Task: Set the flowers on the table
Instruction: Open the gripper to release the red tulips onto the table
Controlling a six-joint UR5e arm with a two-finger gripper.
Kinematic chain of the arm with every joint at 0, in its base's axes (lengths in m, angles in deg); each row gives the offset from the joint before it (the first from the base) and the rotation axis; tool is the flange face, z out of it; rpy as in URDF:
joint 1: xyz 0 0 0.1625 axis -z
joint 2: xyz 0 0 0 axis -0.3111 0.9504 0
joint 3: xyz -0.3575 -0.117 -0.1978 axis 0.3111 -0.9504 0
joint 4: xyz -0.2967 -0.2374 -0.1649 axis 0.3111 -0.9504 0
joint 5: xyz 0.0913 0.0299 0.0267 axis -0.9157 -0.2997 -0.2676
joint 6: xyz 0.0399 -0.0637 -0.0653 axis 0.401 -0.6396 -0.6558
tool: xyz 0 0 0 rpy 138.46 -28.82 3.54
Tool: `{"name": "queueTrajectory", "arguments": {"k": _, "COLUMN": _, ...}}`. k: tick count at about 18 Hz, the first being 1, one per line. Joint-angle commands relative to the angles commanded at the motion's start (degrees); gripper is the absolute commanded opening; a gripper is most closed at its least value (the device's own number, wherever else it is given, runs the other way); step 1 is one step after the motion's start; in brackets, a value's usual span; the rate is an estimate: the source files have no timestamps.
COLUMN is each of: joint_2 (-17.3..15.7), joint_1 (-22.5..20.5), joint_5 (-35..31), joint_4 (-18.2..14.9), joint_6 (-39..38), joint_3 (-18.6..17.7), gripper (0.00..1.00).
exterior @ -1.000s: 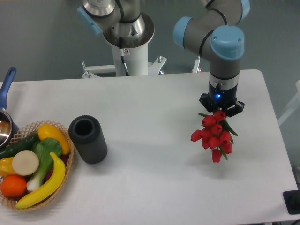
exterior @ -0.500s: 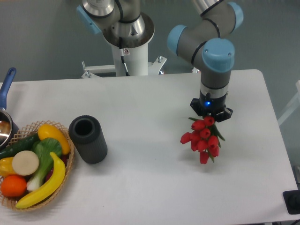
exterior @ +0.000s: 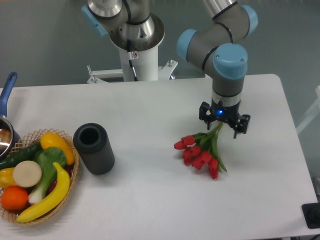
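Fingers: two black fingers spread wide apart, letting go. One sits on each side of the green stems, and neither one squeezes them.
Gripper: points straight down, just above the stem end of the flowers. A small blue light glows on its body.
Banana: long and yellow, at the near edge of the basket, at 7 o'clock on the table.
Orange: round, at 9 o'clock from the banana, touching it.
Basket: round and woven, at the near left. It also holds a green and white leafy vegetable, a pale round thing, a yellow pepper and a dark green long thing.
Flowers: a bunch of red tulips lying flat on the table, right of the middle. The red buds point to 8 o'clock. The green stems run up to 1 o'clock, ending between the fingers.
Cup: dark gray tube standing up, open at the top, just beside the basket at its 2 o'clock. It is well apart from the flowers.
Pot: at the left edge, mostly cut off, with a blue handle pointing to 12 o'clock.
Table: big, white and flat, with round corners.
Arm: gray with light blue caps, coming down from 12 o'clock to the gripper.
Stand: white post behind the far edge of the table, with another gray and blue joint on top.
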Motion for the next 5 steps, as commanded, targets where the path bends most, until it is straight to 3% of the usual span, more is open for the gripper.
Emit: {"name": "queueTrajectory", "arguments": {"k": 5, "joint_2": -0.5, "joint_1": -3.4, "joint_5": 0.4, "joint_4": 0.8, "joint_6": 0.6, "joint_3": -1.1, "gripper": 1.0}}
